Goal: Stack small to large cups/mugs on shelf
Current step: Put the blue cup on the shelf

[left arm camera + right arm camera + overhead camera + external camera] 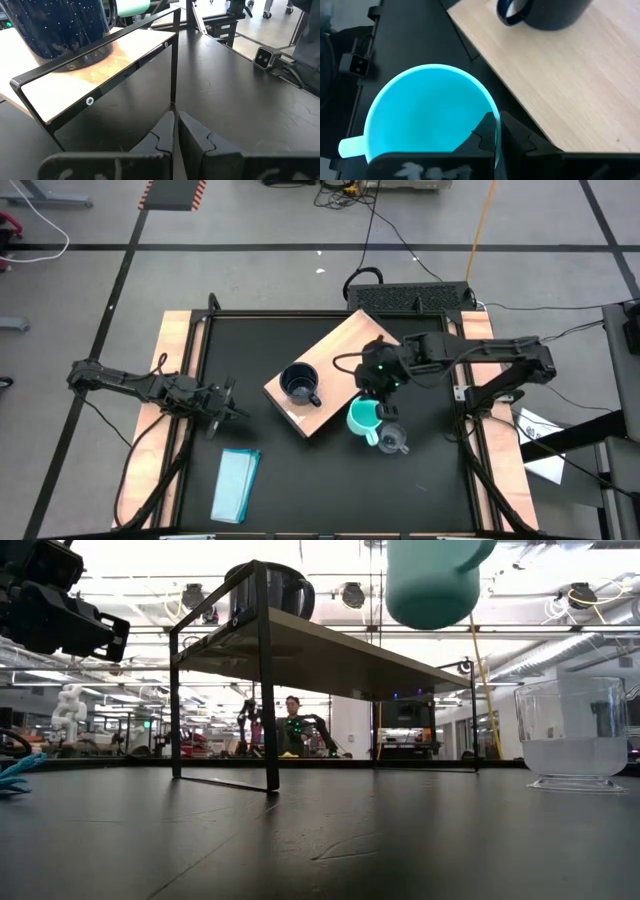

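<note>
The shelf [335,360], a pale wooden board on black metal legs [268,680], stands aslant mid-table. The dark navy mug [299,384] rests by its base on the board's near-left end. My right gripper [378,394] is shut on the turquoise mug [362,418], which is high above the table [430,580] beside the shelf's near-right edge. The clear cup [393,441] stands on the table just near of it [573,735]. My left gripper [228,404] waits shut at the table's left, pointing at the shelf [95,75]. My right gripper pinches the turquoise mug's rim [489,111], one finger [487,131] inside the mug and the other [520,137] outside. The spot is on the side away from the handle [351,145]. The fingers slant down from above. The mug hangs lifted clear of table and shelf.
A folded pale-teal cloth [236,484] lies near the table's near-left corner. A black box [410,297] sits at the far edge. Wooden strips [160,410] run along both table sides. A person [292,728] is in the room behind.
</note>
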